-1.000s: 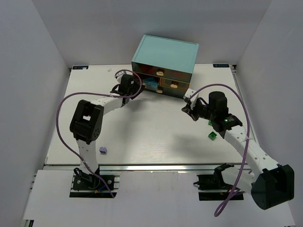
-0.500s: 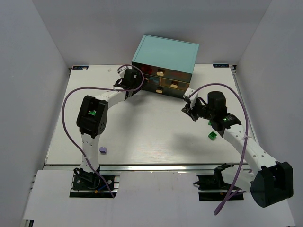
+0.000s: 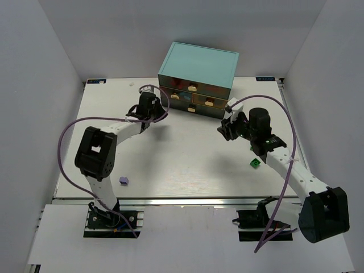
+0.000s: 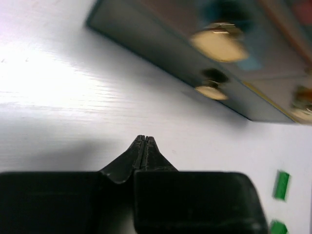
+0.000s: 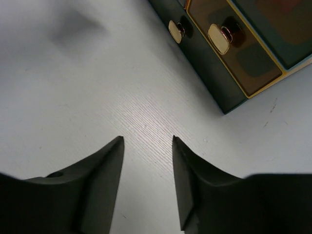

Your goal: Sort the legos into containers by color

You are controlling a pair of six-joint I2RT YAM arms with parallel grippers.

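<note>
The light-teal cabinet (image 3: 197, 64) stands at the back of the table, and the containers (image 3: 193, 98) in its front all sit pushed in. My left gripper (image 3: 161, 108) is shut and empty, just in front of the cabinet's left drawers; in the left wrist view its tips (image 4: 144, 139) meet below a tan handle (image 4: 210, 90). My right gripper (image 3: 223, 128) is open and empty near the cabinet's right front corner, jaws apart over bare table (image 5: 147, 140). A green lego (image 3: 255, 164) lies beside my right forearm. A lavender lego (image 3: 123, 181) lies near the left arm's base.
In the right wrist view the dark drawer fronts with tan handles (image 5: 219, 39) fill the upper right. White walls close in the table (image 3: 170, 159) on both sides. Purple cables loop off both arms.
A left drawer that stood open with teal contents showing is now shut. My left gripper has drawn back from it and shut. My right gripper has opened and edged toward the cabinet.
</note>
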